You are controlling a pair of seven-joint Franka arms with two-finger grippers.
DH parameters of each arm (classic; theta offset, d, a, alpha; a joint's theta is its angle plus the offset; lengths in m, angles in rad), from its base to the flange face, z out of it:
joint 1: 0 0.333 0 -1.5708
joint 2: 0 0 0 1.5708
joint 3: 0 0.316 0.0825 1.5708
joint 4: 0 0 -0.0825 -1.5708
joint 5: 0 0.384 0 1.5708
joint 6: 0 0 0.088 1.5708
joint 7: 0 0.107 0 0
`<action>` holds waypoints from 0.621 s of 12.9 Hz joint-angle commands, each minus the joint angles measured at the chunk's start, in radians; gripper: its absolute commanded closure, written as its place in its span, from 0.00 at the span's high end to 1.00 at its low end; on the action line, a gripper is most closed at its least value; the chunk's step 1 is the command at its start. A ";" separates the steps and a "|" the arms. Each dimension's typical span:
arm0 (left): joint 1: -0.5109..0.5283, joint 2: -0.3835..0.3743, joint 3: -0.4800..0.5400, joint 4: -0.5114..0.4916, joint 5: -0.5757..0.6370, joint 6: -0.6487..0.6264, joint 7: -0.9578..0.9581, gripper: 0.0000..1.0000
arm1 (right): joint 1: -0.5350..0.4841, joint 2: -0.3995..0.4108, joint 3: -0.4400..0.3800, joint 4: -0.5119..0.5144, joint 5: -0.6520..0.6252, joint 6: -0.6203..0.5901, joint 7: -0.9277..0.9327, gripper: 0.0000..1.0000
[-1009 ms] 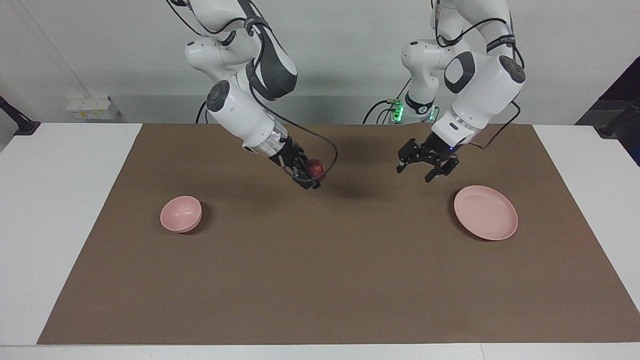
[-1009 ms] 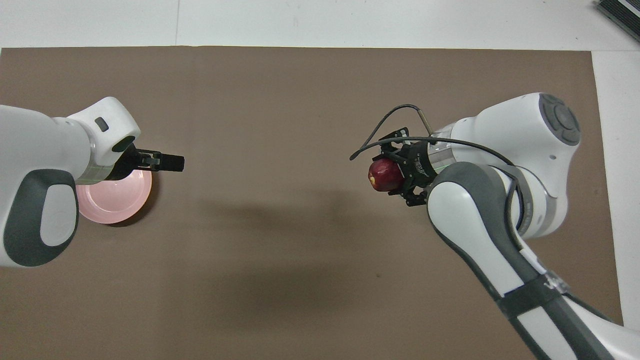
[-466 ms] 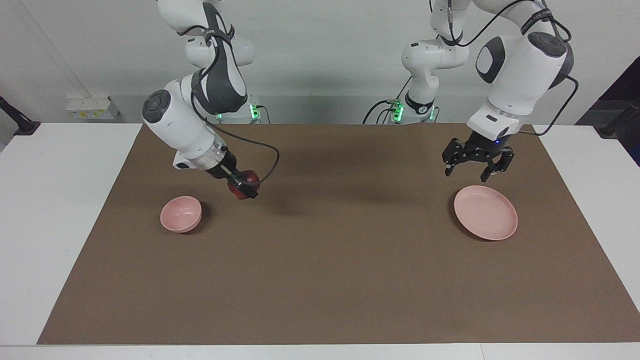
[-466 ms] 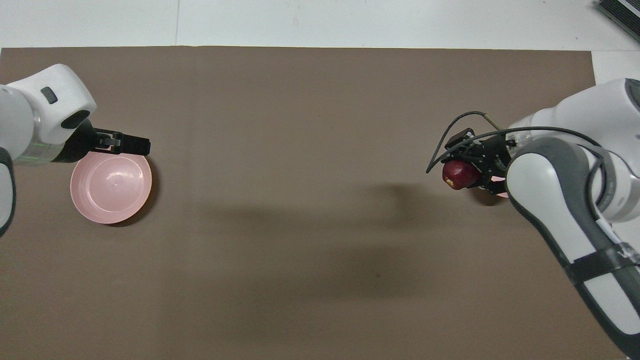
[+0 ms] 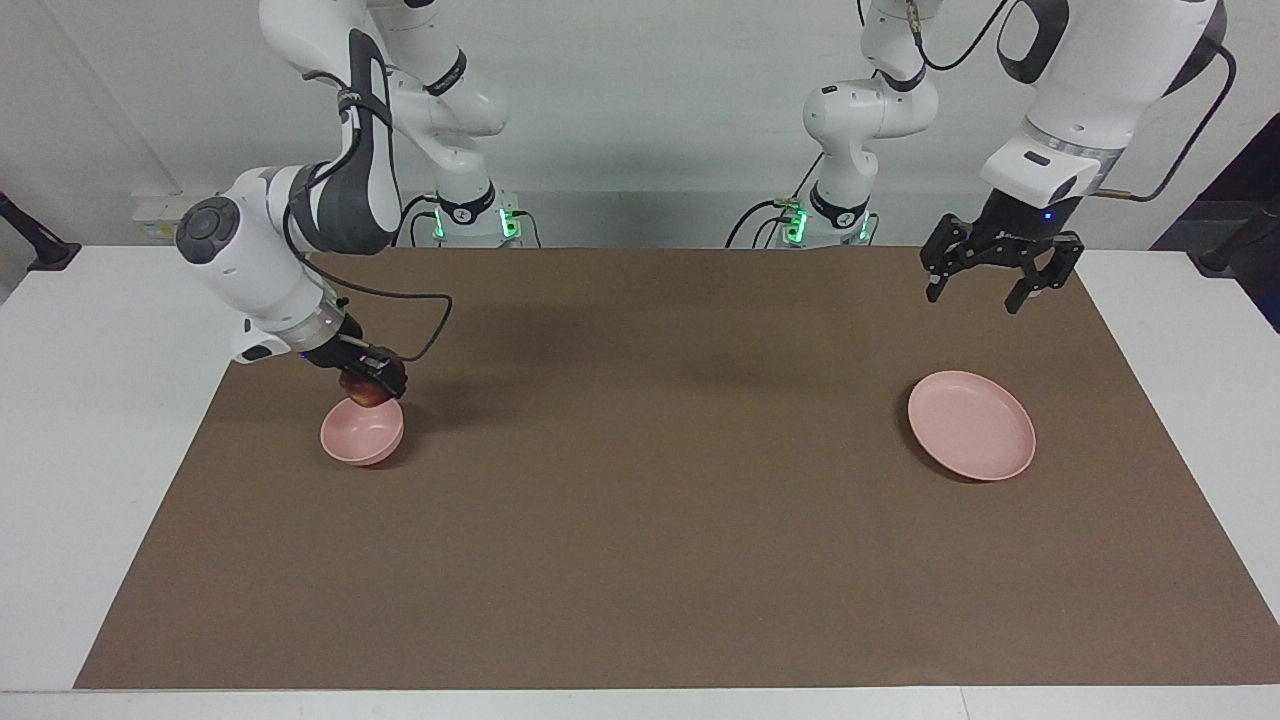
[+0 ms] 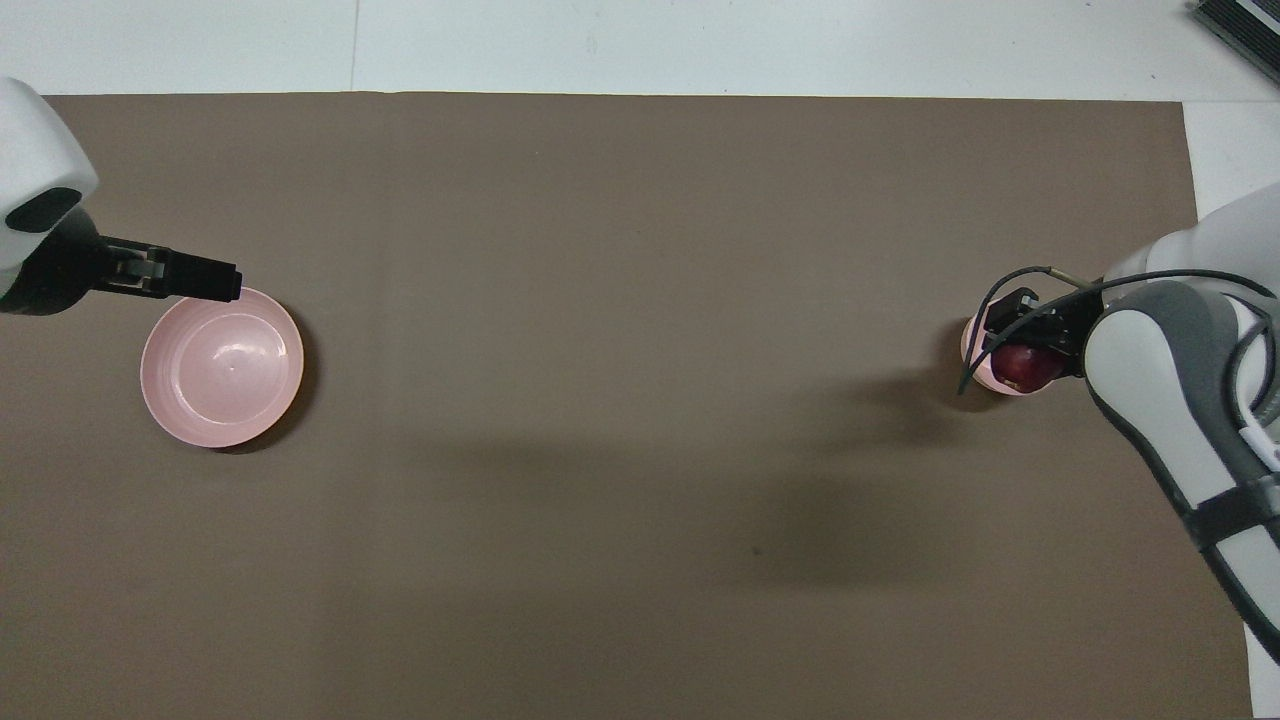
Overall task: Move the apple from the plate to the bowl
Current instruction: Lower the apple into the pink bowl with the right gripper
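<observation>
While my left gripper point(image 5: 997, 283) rises open above the mat near the empty plate point(image 5: 971, 424), I hold the apple point(image 5: 364, 394) clamped in the right gripper point(image 5: 374, 384) directly over the bowl point(image 5: 361, 434), which lies straight below it.

Red apple point(image 5: 364, 395) over pink bowl point(image 5: 361, 436); plate point(image 5: 971, 425) bare.
</observation>
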 commanded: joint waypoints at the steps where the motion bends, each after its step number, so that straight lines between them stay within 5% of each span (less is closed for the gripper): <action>1: 0.010 0.010 0.003 0.057 0.021 -0.076 0.007 1.00 | -0.028 0.017 0.011 -0.037 -0.041 0.071 -0.067 0.00; 6: 0.008 -0.016 0.014 0.060 0.018 -0.144 0.007 1.00 | -0.058 0.152 0.011 -0.037 -0.086 0.252 -0.092 0.00; 7: 0.010 -0.018 0.014 0.060 0.018 -0.149 0.007 1.00 | -0.060 0.153 0.011 -0.026 -0.086 0.240 -0.085 0.23; 8: 0.010 -0.018 0.018 0.060 0.018 -0.152 0.007 1.00 | -0.060 0.155 0.011 -0.018 -0.087 0.234 -0.079 0.84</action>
